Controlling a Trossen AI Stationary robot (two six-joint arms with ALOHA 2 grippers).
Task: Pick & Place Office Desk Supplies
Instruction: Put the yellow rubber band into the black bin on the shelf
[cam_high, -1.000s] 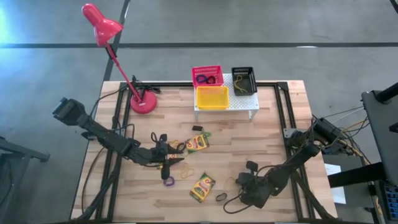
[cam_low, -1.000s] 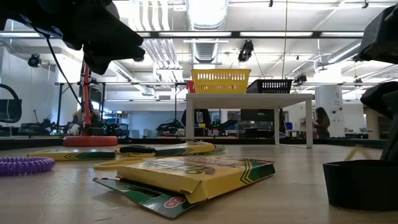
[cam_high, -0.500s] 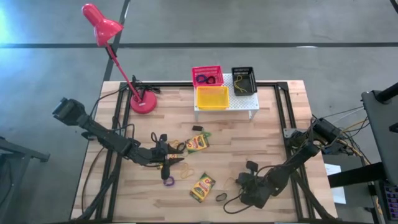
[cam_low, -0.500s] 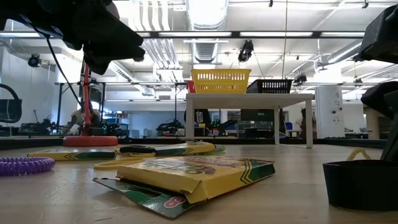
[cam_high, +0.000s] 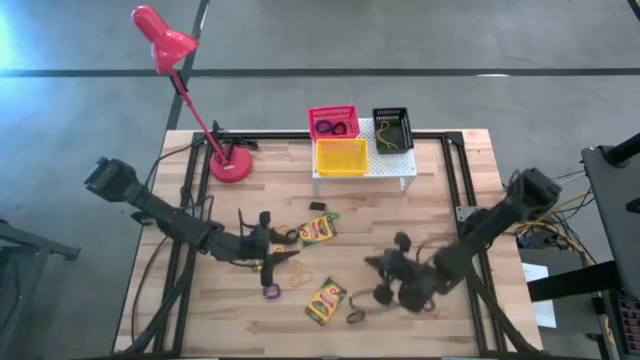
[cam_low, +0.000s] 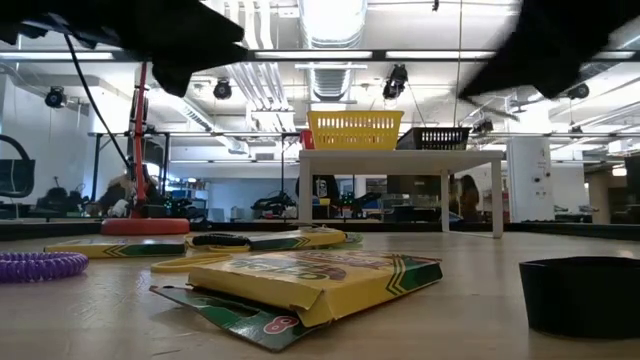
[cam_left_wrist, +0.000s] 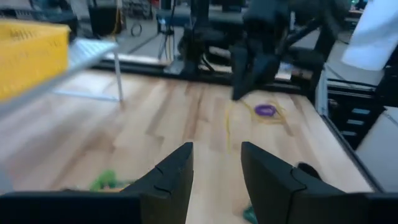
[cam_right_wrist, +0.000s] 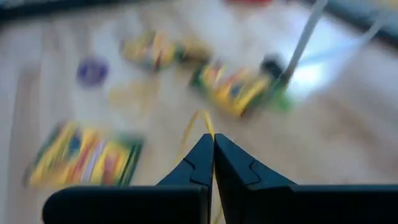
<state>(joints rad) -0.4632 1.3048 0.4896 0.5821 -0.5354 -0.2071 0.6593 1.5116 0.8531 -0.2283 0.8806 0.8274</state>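
Observation:
Three flat yellow-and-green crayon boxes (cam_high: 318, 229) (cam_high: 326, 300) lie on the wooden table, with a purple loop (cam_high: 270, 291), a yellow loop (cam_high: 298, 278) and a black loop (cam_high: 356, 317) beside them. My right gripper (cam_right_wrist: 213, 140) hangs blurred above the table's near right part (cam_high: 378, 268), shut on a yellow elastic loop (cam_right_wrist: 198, 127). My left gripper (cam_left_wrist: 216, 180) stands open over the table's left middle (cam_high: 272, 258), nothing between its fingers. Pink-red (cam_high: 333, 122), black (cam_high: 392, 128) and yellow (cam_high: 341, 156) baskets sit on the white shelf. My right gripper pinches a strand of the yellow elastic loop (cam_right_wrist: 200, 123) between its two shut fingertips, slanting down from the table's right side. In the left wrist view the loop hangs slack below the fingers (cam_left_wrist: 229, 124). Whether its lower end touches the table I cannot tell.
A red desk lamp (cam_high: 228, 165) stands at the far left, its head out over the floor. The white shelf (cam_high: 400, 175) stands at the far middle. Another purple loop (cam_left_wrist: 265, 110) lies on the table below the right arm. A low black thing (cam_low: 580, 295) sits near the front edge.
My right gripper has risen from the table's near right part and moved a little toward the left and far edges, tipping up as it went. It stays shut. The yellow loop it holds has come up with it.

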